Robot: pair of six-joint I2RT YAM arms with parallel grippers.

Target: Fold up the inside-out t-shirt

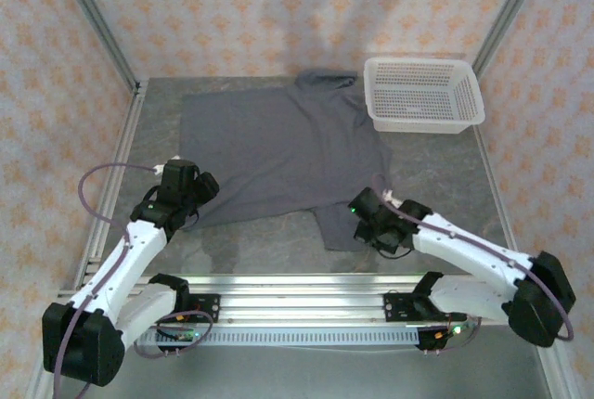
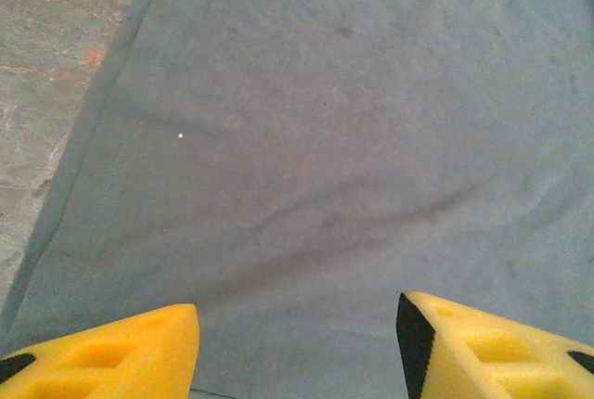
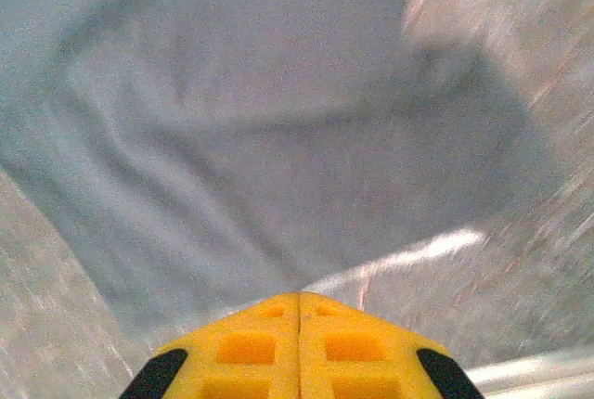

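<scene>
Left gripper [image 2: 297,354] jaws apart over grey t-shirt [image 1: 278,153], likely lining up pinch for fold. Right gripper [image 3: 299,329] pressed shut, empty. T-shirt spread flat just left of white mesh basket [image 1: 422,93].

On my right wrist view, motion blurs the t-shirt [image 3: 269,130] and table [image 3: 534,260]; the left gripper [image 2: 297,343] runs off its view's bottom edge.
</scene>
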